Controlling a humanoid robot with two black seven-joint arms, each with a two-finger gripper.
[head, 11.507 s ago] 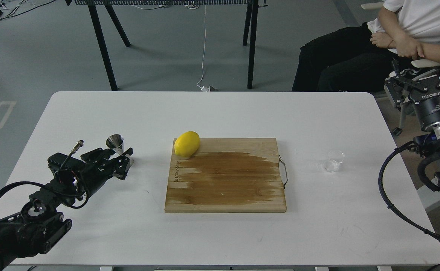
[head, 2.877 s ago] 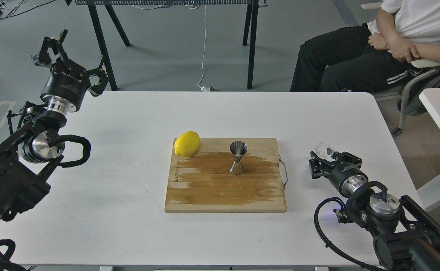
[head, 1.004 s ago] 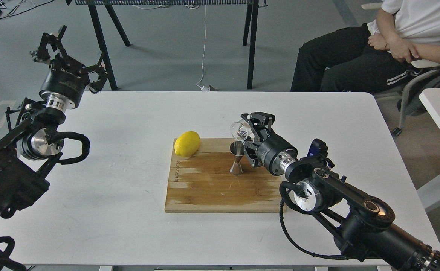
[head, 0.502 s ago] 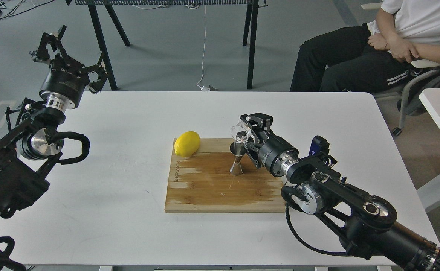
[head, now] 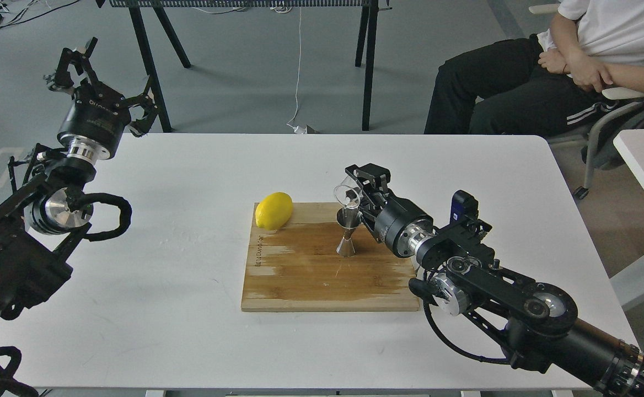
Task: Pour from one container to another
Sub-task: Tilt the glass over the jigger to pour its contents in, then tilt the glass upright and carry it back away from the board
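Cup [head: 347, 194], tipped over jigger [head: 348, 231], gripped by right end effector [head: 356, 190]; left end effector [head: 98, 74] spread open

The right tool [head: 358, 190] has tipped the clear cup [head: 346, 194] over the jigger [head: 347, 232].

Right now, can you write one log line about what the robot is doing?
step: pouring | right gripper: shut on clear cup, tipped over jigger | jigger: upright on cutting board | left gripper: open, raised

Lemon [head: 273, 210] on wooden board [head: 322, 275], white table [head: 189, 342]
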